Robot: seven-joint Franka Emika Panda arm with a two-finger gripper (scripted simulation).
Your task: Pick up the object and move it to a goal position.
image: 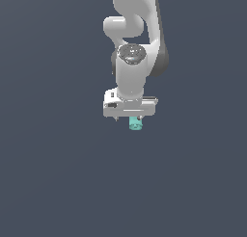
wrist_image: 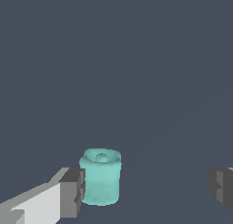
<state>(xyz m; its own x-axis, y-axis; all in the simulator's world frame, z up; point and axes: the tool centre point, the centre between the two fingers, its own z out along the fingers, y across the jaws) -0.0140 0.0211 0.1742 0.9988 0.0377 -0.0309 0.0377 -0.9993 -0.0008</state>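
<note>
Exterior view: my arm (image: 137,33) descends from the top of the frame over a uniform dark grey-blue worktop (image: 53,173) whose edges and corners fall outside both views, so position relative to them cannot be given. My white gripper (image: 129,118) points downward, and the teal object (image: 135,124) shows just below the hand, narrower than the gripper body. Wrist view: the object (wrist_image: 100,176) is a stubby cylinder standing upright on the worktop (wrist_image: 136,59), with a wider, bumpy rim at its top end. My two dark finger pads (wrist_image: 73,191) are spread wide apart. The object sits between them but off-centre, just beside one pad; whether it touches that pad cannot be told. The other pad is well apart from the object, at the frame's border. My jaws are therefore apart and clamp nothing.
</note>
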